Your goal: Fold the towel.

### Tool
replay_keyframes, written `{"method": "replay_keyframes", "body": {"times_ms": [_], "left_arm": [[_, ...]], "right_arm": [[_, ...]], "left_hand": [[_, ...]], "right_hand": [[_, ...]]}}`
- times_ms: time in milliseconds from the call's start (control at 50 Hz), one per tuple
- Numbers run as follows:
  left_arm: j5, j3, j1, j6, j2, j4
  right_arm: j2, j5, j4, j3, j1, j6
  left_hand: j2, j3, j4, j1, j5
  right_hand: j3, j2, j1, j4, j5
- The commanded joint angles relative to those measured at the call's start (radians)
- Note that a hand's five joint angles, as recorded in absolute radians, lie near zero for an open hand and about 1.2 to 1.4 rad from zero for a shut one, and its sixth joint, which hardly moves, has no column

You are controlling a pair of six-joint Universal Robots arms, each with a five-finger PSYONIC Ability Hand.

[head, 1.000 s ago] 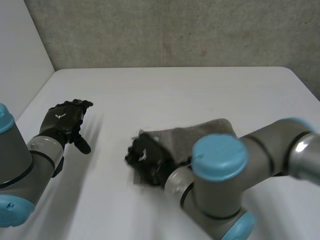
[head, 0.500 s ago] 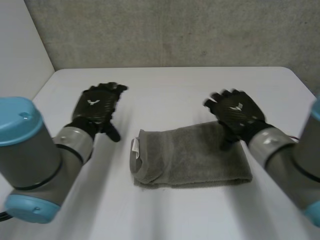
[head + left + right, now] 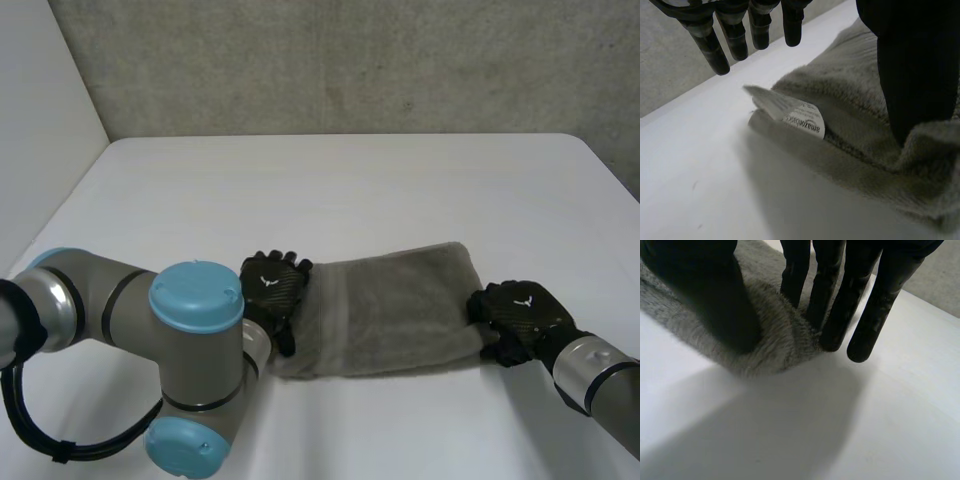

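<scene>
Folded grey towel [image 3: 400, 305] toward the bench's [image 3: 350, 190] near edge — left hand [image 3: 272, 290] fingers straight, thumb on one end; right hand [image 3: 520, 312] fingers pinching the other.

I seem to be running a bare lab cell: plain white table [image 3: 400, 180], rough grey concrete wall [image 3: 350, 60], white side panel [image 3: 40, 100]

One towel [image 3: 400, 305], just the one, and one label [image 3: 795, 112] sticking out of its edge. Two robot hands in play, the left robot hand [image 3: 272, 290] and the right robot hand [image 3: 520, 318]. Two arms as well, the left arm [image 3: 130, 320] and the right arm [image 3: 600, 385]. And one desk [image 3: 350, 190] carrying the lot, one grey wall [image 3: 350, 70] behind it
</scene>
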Motion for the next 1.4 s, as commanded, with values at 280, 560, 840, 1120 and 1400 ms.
{"method": "replay_keyframes", "body": {"times_ms": [280, 560, 840, 1120, 1400], "left_arm": [[-0.133, -0.102, 0.017, 0.029, 0.171, 0.010], [-0.099, -0.238, 0.219, 0.018, 0.434, 0.008], [0.022, -0.097, 0.120, -0.089, 0.375, 0.013], [0.020, 0.030, 0.003, -0.264, 0.125, -0.154], [-0.044, 0.006, 0.009, -0.253, 0.037, -0.202]], "right_arm": [[0.013, 0.149, 0.089, -0.401, 0.442, -0.034], [0.326, 0.155, 0.191, -0.613, 0.776, -0.157], [0.045, 0.229, 0.162, -0.495, 0.585, 0.152], [0.097, -0.001, 0.250, -0.473, 0.393, 0.510], [0.294, 0.118, 0.262, -0.536, 0.396, 0.224]], "left_hand": [[0.010, 0.008, 0.007, -0.002, -0.029], [0.010, 0.008, 0.007, -0.002, -0.029], [0.010, 0.008, 0.007, -0.002, -0.029], [0.010, 0.008, 0.007, -0.002, -0.029], [0.010, 0.008, 0.007, -0.002, -0.029]], "right_hand": [[0.378, 0.369, 0.593, 0.376, 0.424], [0.378, 0.369, 0.593, 0.376, 0.424], [-0.844, -0.852, -0.629, -0.845, -0.798], [-0.844, -0.852, -0.629, -0.845, -0.798], [-0.844, -0.852, -0.629, -0.845, -0.798]]}}
